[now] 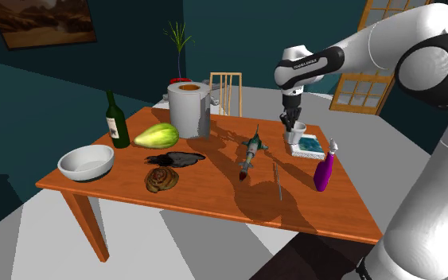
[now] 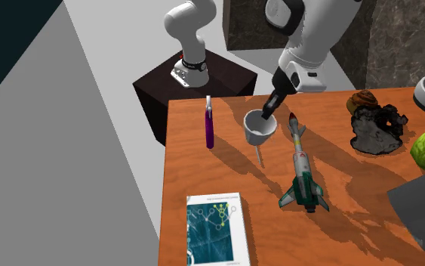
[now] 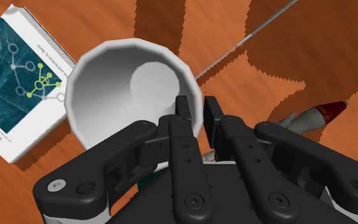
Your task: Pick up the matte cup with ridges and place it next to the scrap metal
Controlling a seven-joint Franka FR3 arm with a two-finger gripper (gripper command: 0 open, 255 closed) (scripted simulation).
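1. The arm point(image 1: 421, 64) reaches out from the stand and bends down over the table point(image 1: 214, 199), hand pointing nearly straight down.
2. The gripper point(image 2: 268, 113) pinches the cup point(image 2: 258, 128) by its rim, one finger point(image 3: 184, 114) inside and one outside.
3. The white cup is held near upright in the air, mouth up toward the hand.
4. It is between the purple bottle point(image 2: 210, 125) and the rocket point(image 2: 301, 162), well apart from the scrap point(image 2: 377, 128).

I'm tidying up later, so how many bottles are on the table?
2. A dark wine bottle stands beside the white bowl; a purple bottle sits by the book. Another could hide behind the grey cylinder.
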